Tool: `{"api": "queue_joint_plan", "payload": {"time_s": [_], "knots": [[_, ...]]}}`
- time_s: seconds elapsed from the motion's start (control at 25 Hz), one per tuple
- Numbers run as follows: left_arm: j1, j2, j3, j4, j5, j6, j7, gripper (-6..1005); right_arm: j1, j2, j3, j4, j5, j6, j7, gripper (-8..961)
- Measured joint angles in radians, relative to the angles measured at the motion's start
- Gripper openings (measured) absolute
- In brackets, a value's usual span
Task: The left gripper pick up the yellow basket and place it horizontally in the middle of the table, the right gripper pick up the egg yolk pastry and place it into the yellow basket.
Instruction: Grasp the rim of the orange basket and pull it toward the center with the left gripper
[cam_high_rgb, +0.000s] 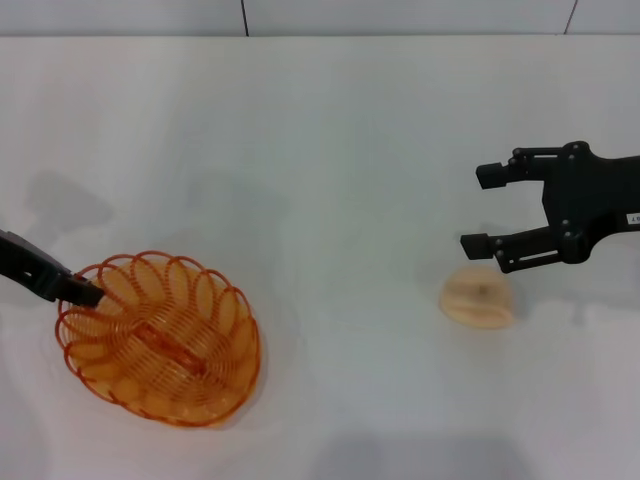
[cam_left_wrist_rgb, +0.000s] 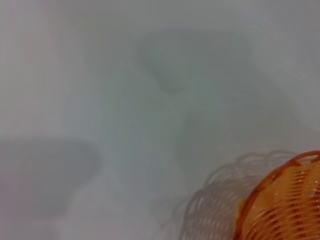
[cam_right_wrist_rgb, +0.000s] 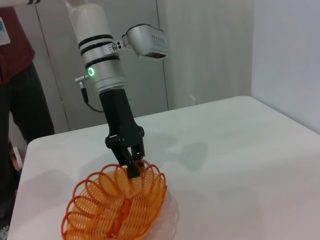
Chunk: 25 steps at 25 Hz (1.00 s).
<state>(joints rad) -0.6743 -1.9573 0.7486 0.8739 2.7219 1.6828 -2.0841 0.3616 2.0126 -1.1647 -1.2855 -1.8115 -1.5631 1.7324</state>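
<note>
My left hand is closing on orange-yellow wire basket rim, not yet centred on desk; right hand spread empty over untouched pale round pastry

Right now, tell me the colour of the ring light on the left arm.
Green; the ring light shows best in the right wrist view.

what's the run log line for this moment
left gripper: closing on yellow basket rim | right gripper: open, above egg yolk pastry | pastry: on table
</note>
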Motion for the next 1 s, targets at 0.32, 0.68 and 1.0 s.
{"api": "queue_joint_plan", "payload": {"time_s": [0.32, 0.68, 1.0], "knots": [[-0.009, 0.005, 0.0, -0.007, 0.005, -0.013, -0.006, 119, 0.001, 0.0, 0.004, 0.0, 0.0, 0.0, 0.0, 856], [-0.016, 0.008, -0.005, -0.003, 0.002, -0.008, -0.017, 80, 0.001, 0.0, 0.007, -0.001, 0.0, 0.0, -0.001, 856], [-0.021, 0.012, -0.01, 0.032, -0.073, 0.038, -0.079, 76, 0.002, 0.0, 0.007, 0.0, 0.0, 0.008, -0.001, 856]]}}
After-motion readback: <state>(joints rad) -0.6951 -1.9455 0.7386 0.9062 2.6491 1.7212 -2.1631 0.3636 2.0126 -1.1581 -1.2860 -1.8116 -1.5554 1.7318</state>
